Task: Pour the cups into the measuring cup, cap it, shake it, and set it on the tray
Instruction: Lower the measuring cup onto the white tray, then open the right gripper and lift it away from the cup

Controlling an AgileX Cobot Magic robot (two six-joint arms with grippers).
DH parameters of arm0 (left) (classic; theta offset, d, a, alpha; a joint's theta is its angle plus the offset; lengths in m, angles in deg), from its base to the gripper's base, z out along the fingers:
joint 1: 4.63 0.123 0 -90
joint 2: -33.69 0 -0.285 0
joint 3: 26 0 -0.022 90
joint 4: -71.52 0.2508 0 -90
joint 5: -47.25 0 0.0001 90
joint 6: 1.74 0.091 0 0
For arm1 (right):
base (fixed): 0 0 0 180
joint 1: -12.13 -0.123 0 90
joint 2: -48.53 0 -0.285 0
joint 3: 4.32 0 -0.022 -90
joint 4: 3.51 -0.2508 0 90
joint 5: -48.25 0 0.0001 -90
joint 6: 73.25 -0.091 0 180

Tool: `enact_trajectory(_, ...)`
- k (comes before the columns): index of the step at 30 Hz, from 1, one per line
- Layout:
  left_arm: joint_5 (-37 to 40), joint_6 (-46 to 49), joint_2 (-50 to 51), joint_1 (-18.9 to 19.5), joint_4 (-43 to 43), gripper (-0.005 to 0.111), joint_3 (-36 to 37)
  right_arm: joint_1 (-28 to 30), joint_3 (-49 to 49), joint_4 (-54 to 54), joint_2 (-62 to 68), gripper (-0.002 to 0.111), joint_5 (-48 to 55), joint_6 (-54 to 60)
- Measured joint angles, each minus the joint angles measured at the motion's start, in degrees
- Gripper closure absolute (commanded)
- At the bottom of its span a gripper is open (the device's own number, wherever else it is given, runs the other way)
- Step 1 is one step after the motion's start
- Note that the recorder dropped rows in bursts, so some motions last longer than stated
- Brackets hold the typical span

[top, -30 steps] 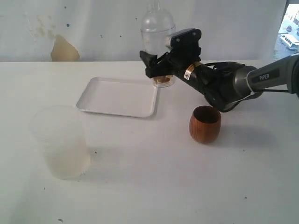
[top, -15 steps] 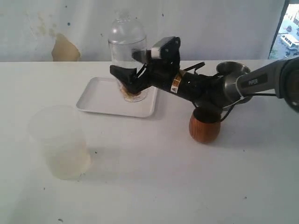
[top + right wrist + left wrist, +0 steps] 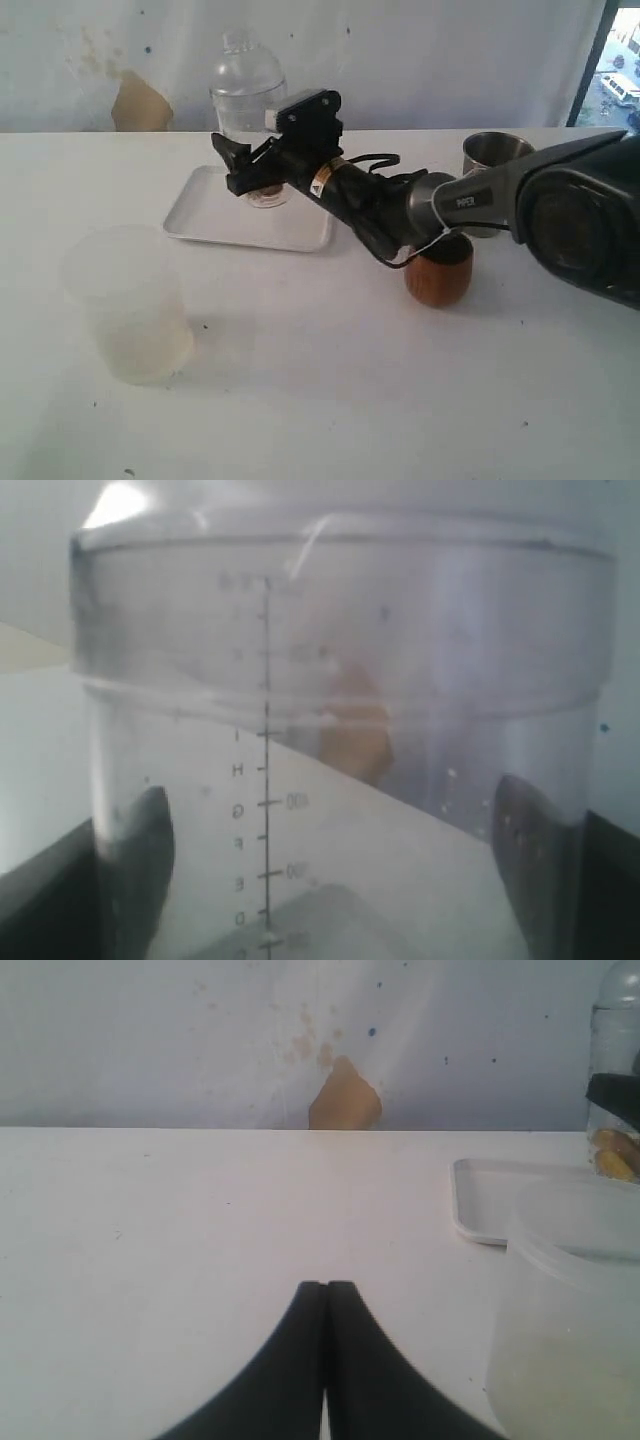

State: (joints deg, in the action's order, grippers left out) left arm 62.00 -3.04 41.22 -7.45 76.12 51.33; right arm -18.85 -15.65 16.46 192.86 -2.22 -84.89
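White table [image 3: 350, 400] filled most of the scene, backed by a pale wall [image 3: 450, 60] that carried a tan stain [image 3: 138, 103] just above the table's far edge. From the right edge the right arm [image 3: 480, 195] reached low across the middle toward the far left part of the table.

A white tray [image 3: 220, 225] lay flat near the far edge, left of centre. Near the front left corner stood a wide frosted cup [image 3: 130, 310], upright and well apart from the tray.

The measuring cup [image 3: 240, 110] stood upright over the far part of the tray, capped with a domed clear lid [image 3: 245, 70]; whether its base touched the tray could not be told. Some brownish contents [image 3: 268, 190] showed at its bottom.

The brown wooden cup [image 3: 440, 280] sat upright right of centre, partly under the arm. Behind it, nearer the far right, the steel tumbler [image 3: 495, 152] stood upright.

The right gripper [image 3: 235, 168] was clamped on the lower half of the measuring cup. In the right wrist view its fingers [image 3: 140, 830] pressed on either side of the clear wall, with the graduation marks [image 3: 265, 770] running up between them.

The left gripper [image 3: 325, 1300] hung low over the table near the frosted cup, its fingers pressed together on nothing.
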Motion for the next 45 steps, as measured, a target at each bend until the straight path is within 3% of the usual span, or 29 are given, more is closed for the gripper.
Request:
enact_trajectory(3,0.0,0.0,0.0,0.0,0.0,0.003,0.0,-2.3,-3.1,-3.5,2.8,0.108,0.8,2.9)
enact_trajectory(12,0.0,0.0,0.0,0.0,0.0,0.003,0.0,-2.4,-5.7,-5.9,7.9,0.108,-1.0,2.4)
enact_trajectory(14,0.0,0.0,0.0,0.0,0.0,0.003,0.0,-2.4,-5.7,-5.9,7.9,0.103,-1.0,2.4)
enact_trajectory(17,0.0,0.0,0.0,0.0,0.0,0.003,0.0,-2.4,-5.7,-5.9,7.9,0.083,-0.5,2.4)
enact_trajectory(21,0.0,0.0,0.0,0.0,0.0,0.003,0.0,-2.4,-5.7,-5.9,7.9,0.037,0.2,2.4)
enact_trajectory(25,0.0,0.0,0.0,0.0,0.0,0.003,0.0,-2.4,-5.7,-5.9,7.9,0.015,1.4,2.4)
enact_trajectory(36,0.0,0.0,0.0,0.0,0.0,0.003,0.0,-2.4,-6.1,-5.9,7.2,0.013,1.5,3.3)
enact_trajectory(45,0.0,0.0,0.0,0.0,0.0,0.003,0.0,-2.4,-6.1,-4.6,2.1,0.013,11.0,3.9)
